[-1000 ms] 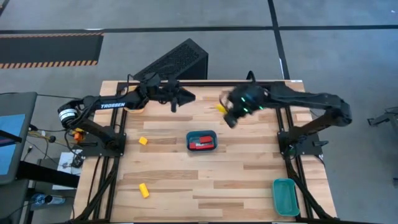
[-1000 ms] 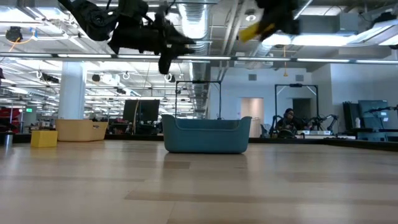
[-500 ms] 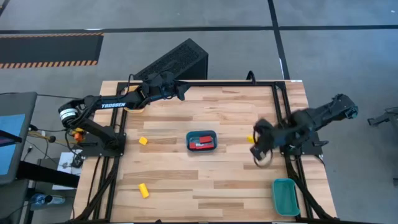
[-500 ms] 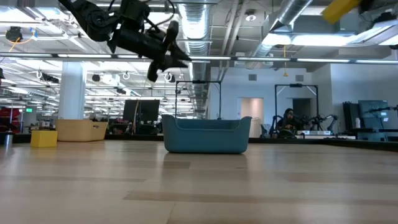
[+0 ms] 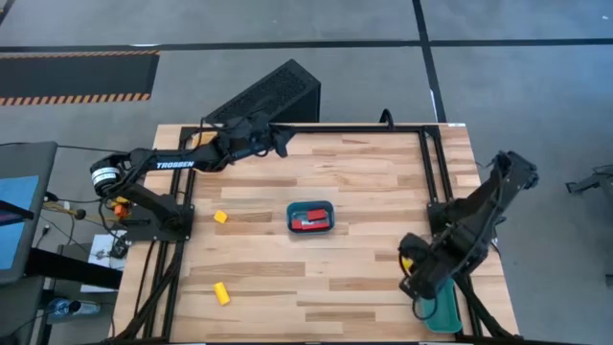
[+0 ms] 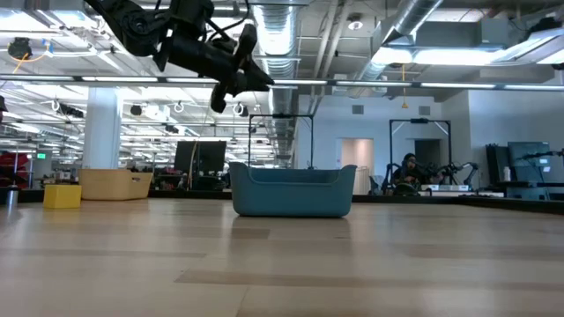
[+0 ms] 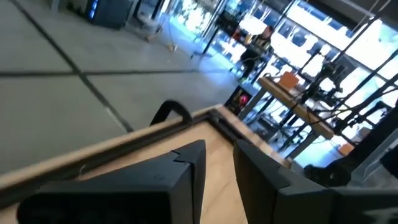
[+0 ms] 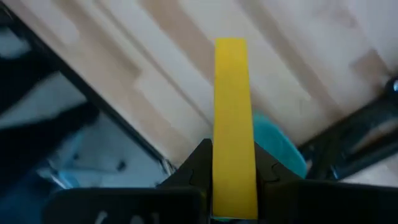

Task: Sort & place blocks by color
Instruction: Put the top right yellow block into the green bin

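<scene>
High view: the right end effector (image 5: pixel 412 271) hangs over the tabletop (image 5: pixel 364 192) beside a teal tray (image 5: pixel 442 305), carrying a yellow block (image 5: pixel 409 258). The left end effector (image 5: pixel 279 142) waits near the far edge.

Left wrist view: its fingers (image 7: pixel 186 168) stand slightly apart, empty.

Right wrist view: the yellow bar (image 8: pixel 233 124) is pinched between the fingers (image 8: pixel 199 163), above the tray's rim (image 8: pixel 280 149).

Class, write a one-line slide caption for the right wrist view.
Right gripper clamps a long yellow plastic block above the teal rectangular tray.
</scene>
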